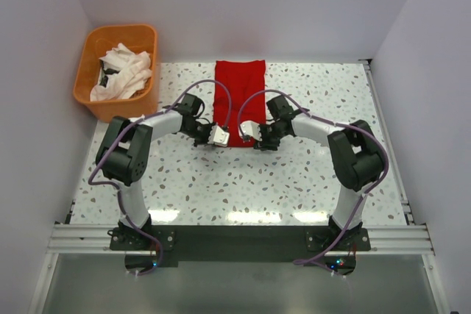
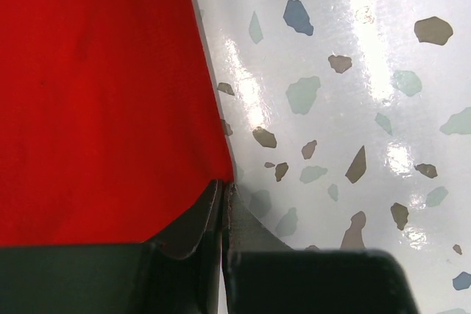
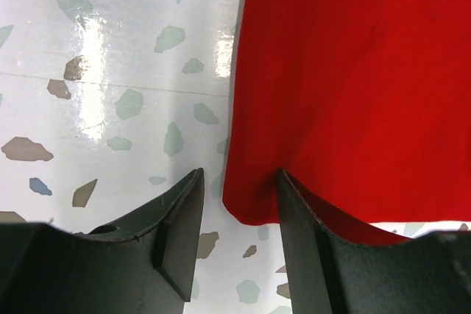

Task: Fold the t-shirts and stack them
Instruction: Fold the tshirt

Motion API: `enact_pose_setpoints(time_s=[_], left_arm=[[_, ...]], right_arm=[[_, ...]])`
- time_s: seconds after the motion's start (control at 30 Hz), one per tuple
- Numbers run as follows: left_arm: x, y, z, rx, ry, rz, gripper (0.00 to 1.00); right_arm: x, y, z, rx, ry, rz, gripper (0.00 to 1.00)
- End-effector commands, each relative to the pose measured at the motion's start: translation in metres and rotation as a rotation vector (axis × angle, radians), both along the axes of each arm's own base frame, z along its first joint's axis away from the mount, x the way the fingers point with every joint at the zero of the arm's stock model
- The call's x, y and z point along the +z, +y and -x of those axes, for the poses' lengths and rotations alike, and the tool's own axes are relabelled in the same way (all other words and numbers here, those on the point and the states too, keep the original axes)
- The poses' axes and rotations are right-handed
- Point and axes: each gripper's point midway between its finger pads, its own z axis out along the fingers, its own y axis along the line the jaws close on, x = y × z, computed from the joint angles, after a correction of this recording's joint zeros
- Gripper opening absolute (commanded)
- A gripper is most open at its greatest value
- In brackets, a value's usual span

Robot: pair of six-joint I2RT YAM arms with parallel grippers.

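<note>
Hold the near left corner of the red shirt [image 1: 239,93], flat at the far middle of the table [image 1: 316,174], firmly in the closed left gripper [image 2: 221,184]; close the open right gripper [image 3: 239,173], astride the near right corner, fully on cloth before lifting both corners evenly

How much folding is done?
Done: the bright red cloth t-shirt lies as a narrow strip. In hand: the left gripper looks shut on one near corner, the right gripper open around the other. Still to do: white cloth t-shirts crumpled in the orange plastic basket.
</note>
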Motion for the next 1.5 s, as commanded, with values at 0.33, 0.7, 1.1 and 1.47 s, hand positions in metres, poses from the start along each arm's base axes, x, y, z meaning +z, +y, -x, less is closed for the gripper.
enact_pose_setpoints(time_s=[0.33, 0.7, 1.1, 1.47], left_arm=[[0.005, 0.010, -0.007, 0.101, 0.090, 0.000, 0.00], [0.078, 0.006, -0.028, 0.206, 0.016, 0.117, 0.00], [0.104, 0.003, 0.038, 0.140, 0.001, 0.105, 0.00], [0.178, -0.010, 0.139, 0.079, 0.099, 0.200, 0.00]], right_arm=[[-0.007, 0.001, -0.013, -0.039, -0.013, 0.012, 0.00], [0.090, -0.001, -0.045, -0.164, -0.074, -0.142, 0.00], [0.117, -0.016, 0.021, -0.123, -0.030, -0.176, 0.00], [0.166, -0.041, 0.147, -0.061, 0.087, -0.210, 0.00]])
